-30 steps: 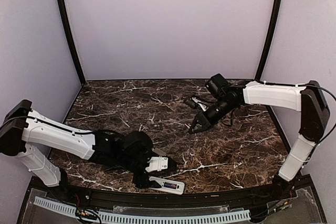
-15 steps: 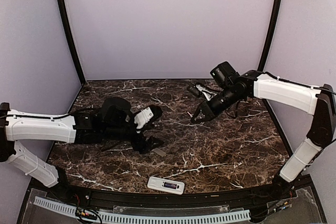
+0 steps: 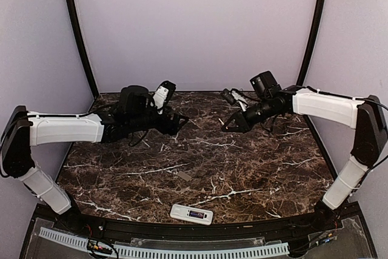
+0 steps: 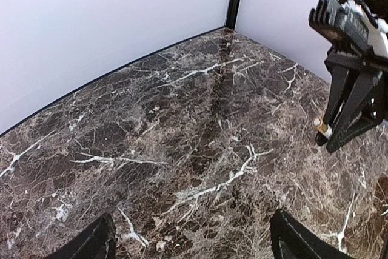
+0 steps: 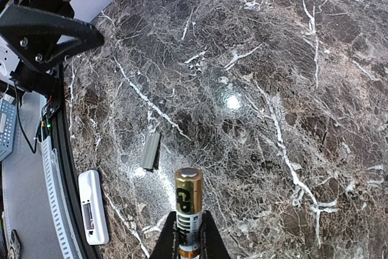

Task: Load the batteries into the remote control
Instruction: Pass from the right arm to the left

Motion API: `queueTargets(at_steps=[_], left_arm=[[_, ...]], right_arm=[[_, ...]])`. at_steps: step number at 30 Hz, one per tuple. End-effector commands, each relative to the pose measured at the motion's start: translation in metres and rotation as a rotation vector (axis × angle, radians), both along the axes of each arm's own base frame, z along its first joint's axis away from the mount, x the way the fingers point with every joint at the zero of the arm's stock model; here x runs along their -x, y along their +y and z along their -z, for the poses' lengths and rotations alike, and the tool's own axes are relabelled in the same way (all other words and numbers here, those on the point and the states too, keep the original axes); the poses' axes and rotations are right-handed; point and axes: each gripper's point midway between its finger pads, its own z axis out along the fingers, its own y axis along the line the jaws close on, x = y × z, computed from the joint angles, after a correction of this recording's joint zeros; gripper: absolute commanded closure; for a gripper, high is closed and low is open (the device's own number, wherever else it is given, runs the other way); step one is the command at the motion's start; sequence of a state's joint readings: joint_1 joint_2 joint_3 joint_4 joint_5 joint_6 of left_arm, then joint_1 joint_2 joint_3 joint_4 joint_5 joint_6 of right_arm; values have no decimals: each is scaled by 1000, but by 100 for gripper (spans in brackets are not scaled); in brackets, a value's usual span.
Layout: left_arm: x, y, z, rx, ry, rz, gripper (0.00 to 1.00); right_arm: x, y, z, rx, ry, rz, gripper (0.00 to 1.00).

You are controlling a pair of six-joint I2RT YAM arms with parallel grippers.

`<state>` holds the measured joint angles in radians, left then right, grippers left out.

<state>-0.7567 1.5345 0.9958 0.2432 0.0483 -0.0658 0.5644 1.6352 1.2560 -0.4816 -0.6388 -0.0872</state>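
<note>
Dark brown marble tabletop (image 3: pixel 254 168) with white veining; lilac walls behind.

1. My right gripper (image 5: pixel 188 238): hovers over the far right of the table, jaws clamped on one battery (image 5: pixel 188 201). The battery is gold-topped with a dark label and stands out past my fingertips.
2. My left gripper (image 4: pixel 194 247): hovers over the far left, jaws spread wide, nothing between them.
3. Remote control (image 3: pixel 191 214): white, lying flat and back side up at the near edge, centre, well apart from both grippers.
4. Small flat grey piece (image 3: pixel 184 176): on the marble near the remote, not touching it.
</note>
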Motion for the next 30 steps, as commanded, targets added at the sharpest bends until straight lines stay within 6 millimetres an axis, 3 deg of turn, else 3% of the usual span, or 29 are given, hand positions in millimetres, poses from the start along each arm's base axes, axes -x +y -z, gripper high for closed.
queueTargets(at_steps=[1, 9, 15, 24, 30], left_arm=[[-7, 9, -24, 105, -53, -64, 12], [-2, 16, 6, 28, 26, -67, 11], [-7, 10, 17, -16, 54, -17, 11], [0, -4, 6, -45, 59, 94, 12], [46, -18, 8, -55, 101, 303, 22]], right_arm=[[-1, 0, 8, -7, -25, 10, 100], [13, -18, 53, 104, 14, 12, 100], [9, -18, 70, 153, 24, -20, 100], [12, -8, 57, 159, -28, -34, 100], [38, 7, 46, 146, -49, -131, 100]])
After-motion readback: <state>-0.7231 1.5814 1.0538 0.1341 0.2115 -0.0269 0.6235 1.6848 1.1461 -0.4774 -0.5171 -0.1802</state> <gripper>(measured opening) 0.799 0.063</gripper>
